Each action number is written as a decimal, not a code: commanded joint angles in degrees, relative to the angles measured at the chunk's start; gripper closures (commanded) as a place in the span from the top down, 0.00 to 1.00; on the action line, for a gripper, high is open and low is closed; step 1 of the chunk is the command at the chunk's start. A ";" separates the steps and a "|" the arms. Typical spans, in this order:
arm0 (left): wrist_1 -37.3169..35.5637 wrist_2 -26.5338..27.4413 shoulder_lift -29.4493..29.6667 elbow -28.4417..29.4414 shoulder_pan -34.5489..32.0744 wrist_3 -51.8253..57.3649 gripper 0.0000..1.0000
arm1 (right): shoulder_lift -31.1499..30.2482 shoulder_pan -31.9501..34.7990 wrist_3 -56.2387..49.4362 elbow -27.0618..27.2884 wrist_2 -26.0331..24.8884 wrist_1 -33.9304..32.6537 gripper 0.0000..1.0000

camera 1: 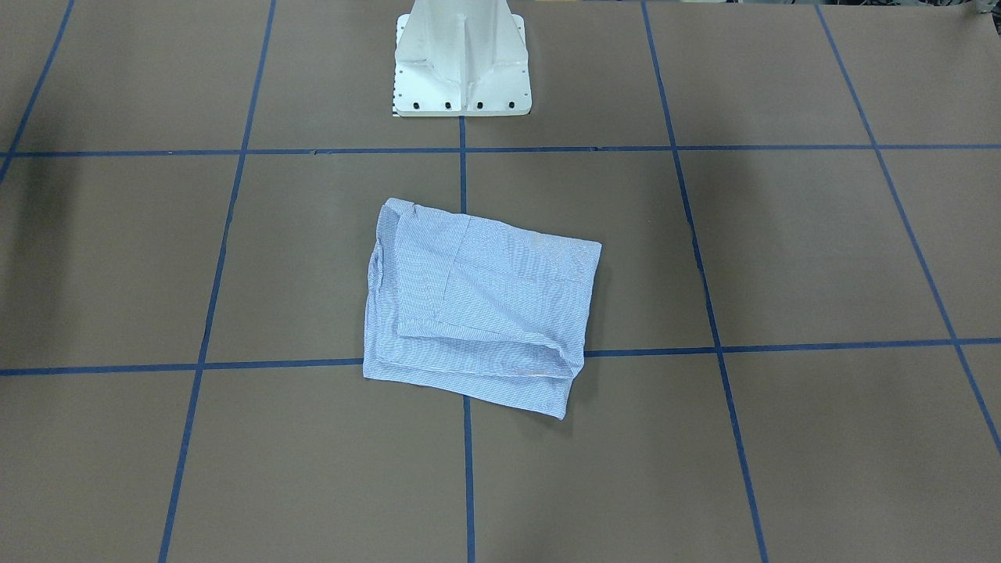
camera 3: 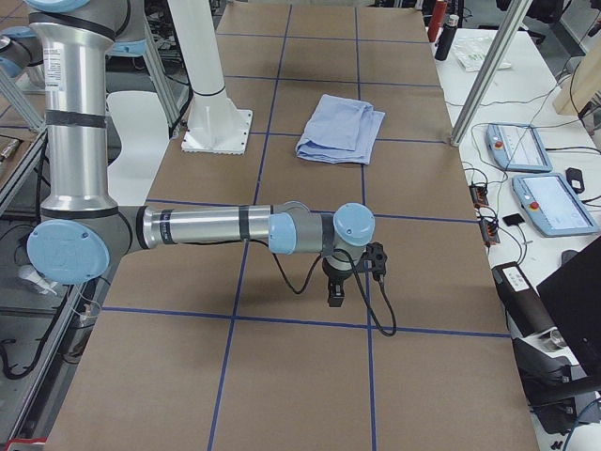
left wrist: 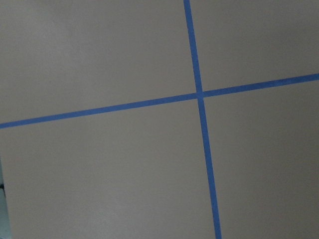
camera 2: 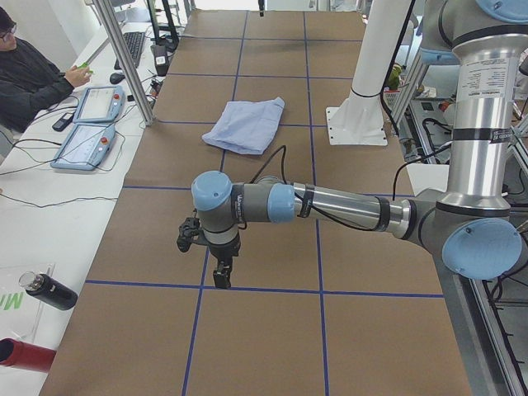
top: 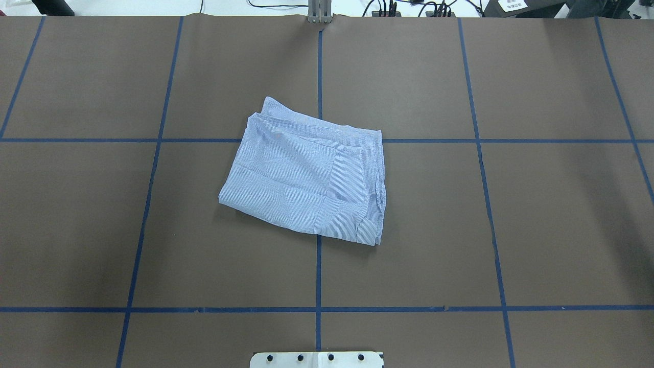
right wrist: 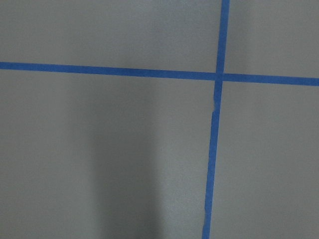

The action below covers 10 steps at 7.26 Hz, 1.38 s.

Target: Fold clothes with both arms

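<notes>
shirt (top: 306,186) folded flat, middle of the desk (top: 511,230) | left gripper (camera 2: 221,276) and right gripper (camera 3: 335,295) hover near opposite desk ends | we can't tell if either claw's wide or narrow

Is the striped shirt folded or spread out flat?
Folded. The striped shirt lies as a compact, roughly rectangular bundle. Several layered edges are stacked along its sides, and no sleeve sticks out.

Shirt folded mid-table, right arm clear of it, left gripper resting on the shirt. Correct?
No: the left gripper is off the shirt too, hanging over bare brown paper, per the exterior left view. Shirt folded, right arm clear: both right.
</notes>
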<state>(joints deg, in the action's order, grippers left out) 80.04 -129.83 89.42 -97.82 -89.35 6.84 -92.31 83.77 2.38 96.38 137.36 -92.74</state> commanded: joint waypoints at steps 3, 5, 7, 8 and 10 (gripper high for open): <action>2.84 -5.61 -2.14 1.76 -0.12 0.63 0.99 | -1.56 1.04 -0.19 -0.05 -0.08 0.10 1.00; 5.63 -5.43 -3.63 2.63 -0.12 0.55 0.99 | -1.64 1.22 0.08 -0.14 -0.16 0.10 1.00; 9.33 -5.26 -4.60 3.69 -0.12 0.11 0.99 | -2.35 1.57 0.08 -0.14 -0.08 0.10 1.00; 9.78 -5.34 -4.52 3.52 -0.03 -0.16 0.99 | -2.44 1.75 0.08 -0.14 -0.08 0.10 1.00; 10.14 -5.34 -3.55 2.82 0.05 -1.81 0.99 | -2.44 2.10 0.08 -0.05 -0.08 0.10 1.00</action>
<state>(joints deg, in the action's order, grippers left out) 89.77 -135.17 85.41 -94.50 -89.34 6.27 -94.71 85.60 2.46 96.29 137.28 -92.64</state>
